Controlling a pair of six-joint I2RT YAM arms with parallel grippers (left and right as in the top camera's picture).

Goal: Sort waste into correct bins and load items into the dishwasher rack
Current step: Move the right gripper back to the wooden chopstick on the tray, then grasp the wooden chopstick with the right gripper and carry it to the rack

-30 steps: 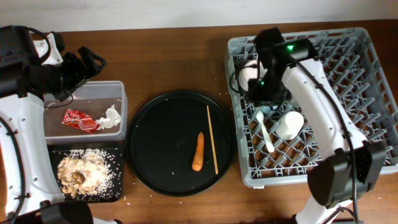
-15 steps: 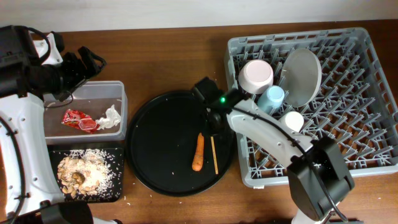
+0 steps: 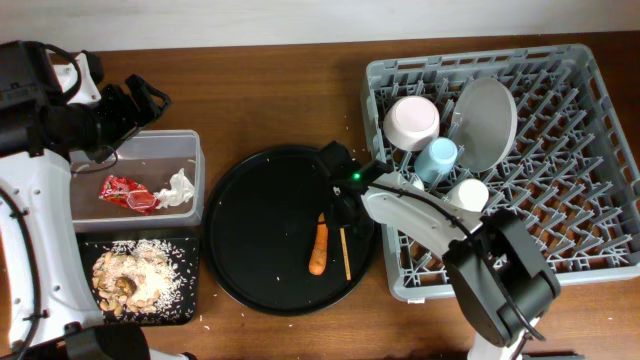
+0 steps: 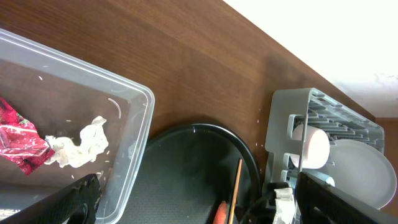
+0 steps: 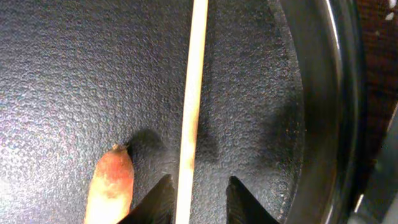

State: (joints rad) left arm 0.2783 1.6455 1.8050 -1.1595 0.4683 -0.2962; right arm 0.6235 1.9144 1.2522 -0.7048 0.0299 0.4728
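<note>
My right gripper (image 3: 341,210) is open and low over the round black tray (image 3: 250,230). In the right wrist view its jaws (image 5: 200,202) straddle the thin wooden chopstick (image 5: 193,93), which lies close to the left finger. The orange carrot (image 3: 319,248) lies just left of the chopstick (image 3: 345,255) and shows in the right wrist view (image 5: 111,186). My left gripper (image 3: 130,105) is open and empty above the clear tub (image 3: 192,150), which holds the red wrapper (image 3: 128,193) and white tissue (image 3: 177,188). The grey rack (image 3: 590,200) holds the white bowl (image 3: 412,122), plate (image 3: 485,112), blue cup (image 3: 436,158) and white cup (image 3: 467,193).
The shallow black tray (image 3: 188,305) at front left holds food scraps (image 3: 125,280). The left wrist view shows the tub (image 4: 124,93), the wrapper (image 4: 18,140), the tissue (image 4: 81,146), the round tray (image 4: 186,174) and the rack's corner (image 4: 292,106). My right arm hides the rack's front left part.
My right arm left the rack, swung left to the round tray and came down over the chopstick. The left arm has not moved.
</note>
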